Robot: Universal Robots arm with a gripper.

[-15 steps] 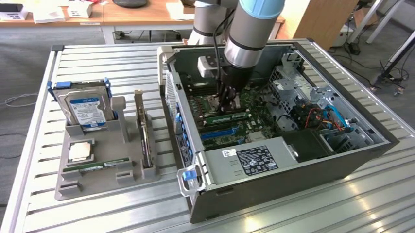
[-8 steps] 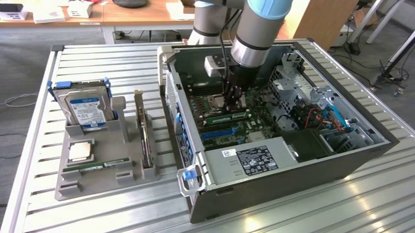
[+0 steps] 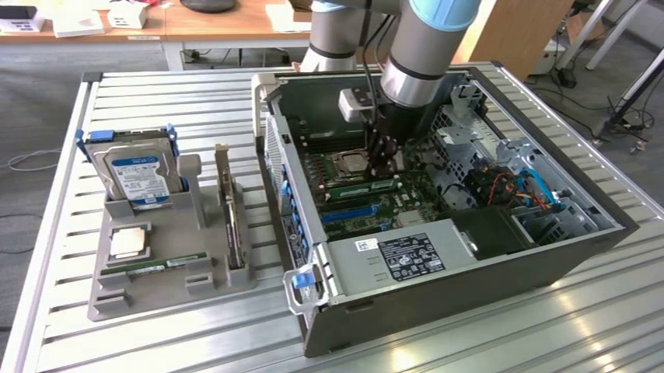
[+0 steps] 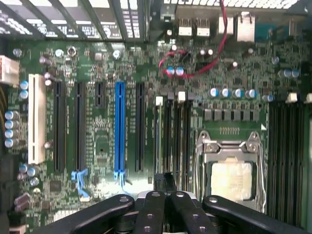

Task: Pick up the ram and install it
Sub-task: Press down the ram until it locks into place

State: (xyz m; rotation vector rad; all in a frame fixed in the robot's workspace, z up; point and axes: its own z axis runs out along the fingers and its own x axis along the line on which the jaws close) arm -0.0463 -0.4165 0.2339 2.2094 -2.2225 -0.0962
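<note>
Pincer (image 3: 386, 159) sits upper left of the computer case (image 3: 581, 249), fingers together, tips down on the ram (image 3: 365, 189), a thin green stick lying along a memory slot just below the processor socket (image 3: 349, 164) in the exterior view. In the wrist view the pincer (image 4: 165, 195) shows black linked fingers (image 4: 152, 214) pressed together at bottom centre, over the dark top edge of the ram (image 4: 165, 179) in the slot row. It is not clamped on the stick; looks like a press-to-seat step. To do it well: judgement is to push straight down along the slot, keep the stick upright and not tilted, load both ends evenly so the white end latches (image 4: 159, 101) can snap, no sideways drag near the socket. Materials: motherboard (image 4: 97, 126) is matte green fibreglass, busy with small silver-topped capacitors; long black expansion slots, one blue slot (image 4: 119, 126), one white slot (image 4: 36, 117); socket frame is shiny bare metal with a pale square centre; red cable (image 4: 214, 53) loops at upper centre. Case is dark grey sheet metal, perforated drive cage at right. Outside, left of frame, a grey moulded tray (image 3: 155, 280) holds a hard drive (image 3: 133, 171) upright, a square silver processor chip (image 3: 129, 242), another green stick (image 3: 155, 264) and an upright expansion card (image 3: 230, 217). All rests on a ribbed aluminium bench (image 3: 498, 334).
</note>
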